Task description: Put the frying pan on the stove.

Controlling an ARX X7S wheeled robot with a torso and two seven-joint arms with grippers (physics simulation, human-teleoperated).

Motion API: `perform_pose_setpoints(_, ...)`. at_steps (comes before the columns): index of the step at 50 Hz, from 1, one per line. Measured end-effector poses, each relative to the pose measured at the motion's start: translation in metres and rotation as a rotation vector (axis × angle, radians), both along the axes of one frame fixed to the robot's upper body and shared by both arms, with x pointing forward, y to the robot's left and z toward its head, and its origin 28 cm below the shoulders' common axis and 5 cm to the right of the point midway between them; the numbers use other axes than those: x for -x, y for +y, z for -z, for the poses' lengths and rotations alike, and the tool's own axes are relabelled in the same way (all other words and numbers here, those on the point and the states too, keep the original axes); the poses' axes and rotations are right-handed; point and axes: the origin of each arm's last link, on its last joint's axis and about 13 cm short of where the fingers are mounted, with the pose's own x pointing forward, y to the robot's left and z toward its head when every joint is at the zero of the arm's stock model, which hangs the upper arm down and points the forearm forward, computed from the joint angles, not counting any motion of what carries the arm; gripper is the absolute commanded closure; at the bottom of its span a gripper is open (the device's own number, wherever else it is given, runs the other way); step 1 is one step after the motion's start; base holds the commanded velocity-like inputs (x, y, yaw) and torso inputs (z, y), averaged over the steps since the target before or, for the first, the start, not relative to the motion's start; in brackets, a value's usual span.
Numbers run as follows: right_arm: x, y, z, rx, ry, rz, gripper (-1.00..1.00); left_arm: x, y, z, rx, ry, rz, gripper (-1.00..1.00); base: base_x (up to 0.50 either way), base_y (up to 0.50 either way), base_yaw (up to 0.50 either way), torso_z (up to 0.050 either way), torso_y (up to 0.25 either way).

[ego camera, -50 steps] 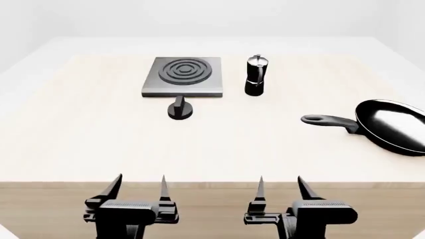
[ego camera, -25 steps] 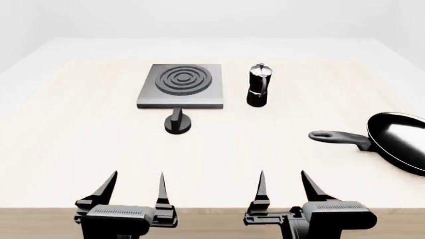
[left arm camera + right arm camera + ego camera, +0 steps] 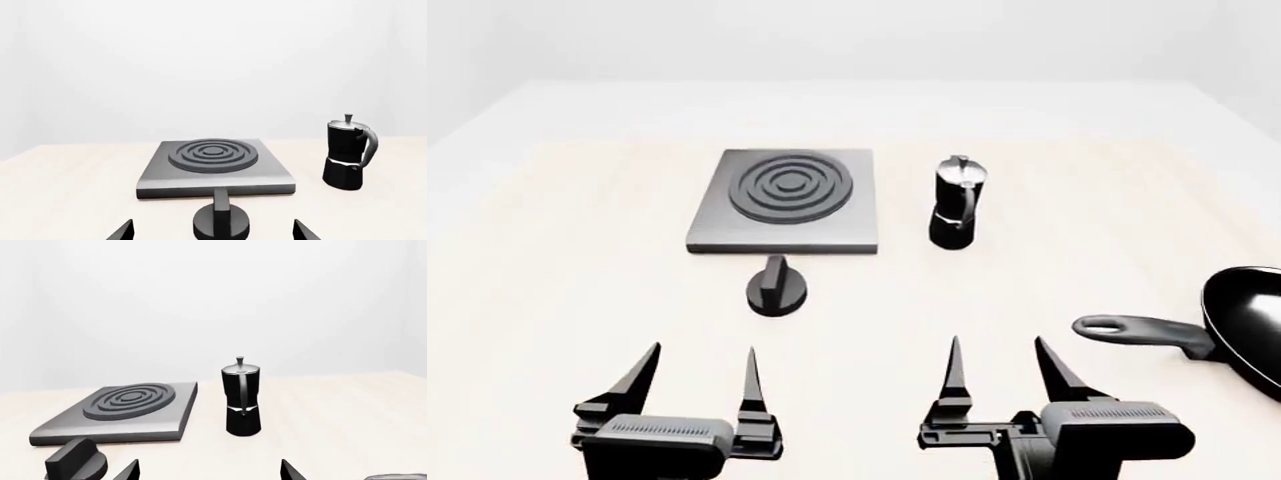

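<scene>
Both tools, left (image 3: 694, 385) and right (image 3: 1004, 380), hang released; pan (image 3: 1244, 330) at the surface's (image 3: 561, 300) right edge, handle inward for grasping, stove (image 3: 785, 200) bare.

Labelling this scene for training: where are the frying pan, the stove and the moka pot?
frying pan (image 3: 1148, 330): head view, on its long handle.
stove (image 3: 790, 186): head view, centre of the ring burner.
moka pot (image 3: 241, 400): right wrist view, on its body.

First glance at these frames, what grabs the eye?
The grey stove with its dark ring burner sits mid-table, a black knob just in front and the upright moka pot to its right. The glossy frying pan lies far right, cut by the frame edge, handle pointing left. Both grippers, left and right, hover open and empty near the table's front.
</scene>
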Motion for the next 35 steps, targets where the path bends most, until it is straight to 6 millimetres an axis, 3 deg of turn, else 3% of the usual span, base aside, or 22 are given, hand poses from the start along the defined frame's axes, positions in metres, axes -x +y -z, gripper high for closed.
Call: perform_pose_setpoints(35,0.0027,-0.0007,-0.0018,-0.02,-0.004,0.009,-1.0,0.0016,0.0008,-0.0016,0.002,-0.004,-0.002,-1.0,0.3,0.0,0.0,0.0,0.0)
